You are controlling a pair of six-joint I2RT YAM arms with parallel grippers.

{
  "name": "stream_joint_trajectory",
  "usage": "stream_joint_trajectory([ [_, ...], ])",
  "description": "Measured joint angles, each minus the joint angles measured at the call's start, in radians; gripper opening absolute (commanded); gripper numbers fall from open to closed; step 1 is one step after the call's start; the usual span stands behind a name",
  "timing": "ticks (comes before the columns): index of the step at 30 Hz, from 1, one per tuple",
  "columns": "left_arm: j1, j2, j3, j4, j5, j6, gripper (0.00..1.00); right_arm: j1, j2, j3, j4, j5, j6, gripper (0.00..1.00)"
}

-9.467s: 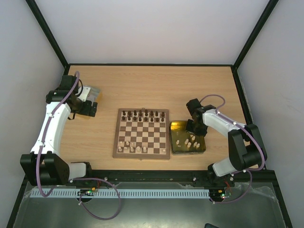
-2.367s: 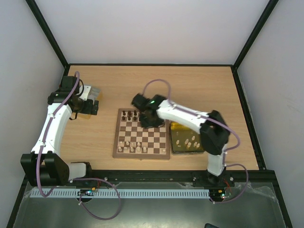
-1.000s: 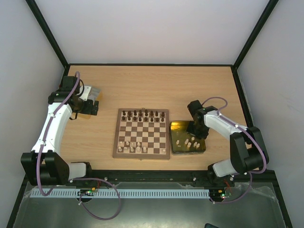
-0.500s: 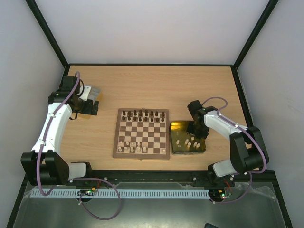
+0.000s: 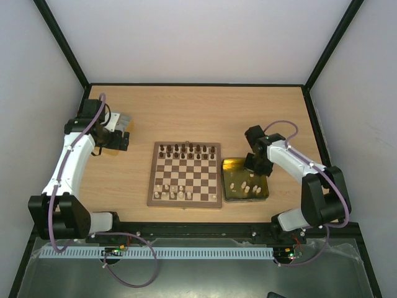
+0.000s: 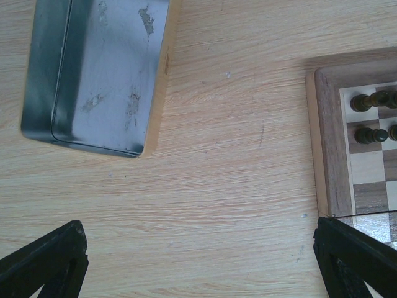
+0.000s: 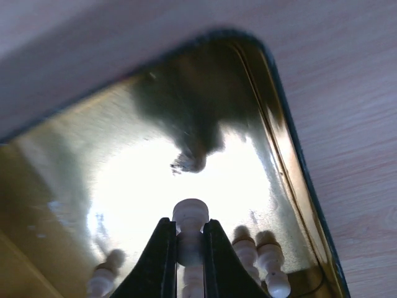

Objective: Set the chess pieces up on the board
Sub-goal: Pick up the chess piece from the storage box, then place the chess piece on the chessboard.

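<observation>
The board (image 5: 192, 171) lies flat in the middle of the worktop (image 5: 186, 112). Dark chess pieces (image 5: 186, 149) stand in two rows along its upper edge. A thinner scatter of cream ones (image 5: 172, 194) stands near its lower edge. Just beside the board's right edge sits a gold tray (image 5: 224, 186) with more cream pieces (image 5: 245, 185) lying loose in its lower half. The right gripper (image 7: 189, 225) hangs over that tray. Its jaws are pinched narrow on a single cream piece (image 7: 190, 212) held upright between them, with a few others lying on the shiny floor just below. I cannot tell whether the held piece is clear of the tray floor. Far off at the upper left of the overhead view, a silver tray (image 5: 122, 118) rests on the worktop, well apart from the board. From the wrist it shows a bare, scuffed grey floor (image 6: 105, 62). The left gripper (image 6: 197, 248) hovers over the wood between that tray and the board's corner, its jaws spread wide and holding nothing.
</observation>
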Motion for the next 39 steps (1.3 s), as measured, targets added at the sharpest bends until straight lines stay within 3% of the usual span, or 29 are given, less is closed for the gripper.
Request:
stream_joint_trajectory([
  [6,0.0,0.006,0.0,0.001,0.0,0.0,0.99,0.038,-0.016,0.162,-0.082,0.044,-0.002,0.02],
  [12,0.0,0.013,0.003,0.003,0.001,-0.001,0.99,0.186,0.016,0.332,-0.142,0.059,0.012,0.02],
  [25,0.0,0.022,0.018,0.006,0.005,-0.004,0.99,0.545,0.326,0.56,-0.162,0.035,0.037,0.02],
  [39,-0.005,-0.008,0.017,0.008,0.004,-0.004,0.99,0.641,0.449,0.625,-0.166,-0.004,0.036,0.02],
])
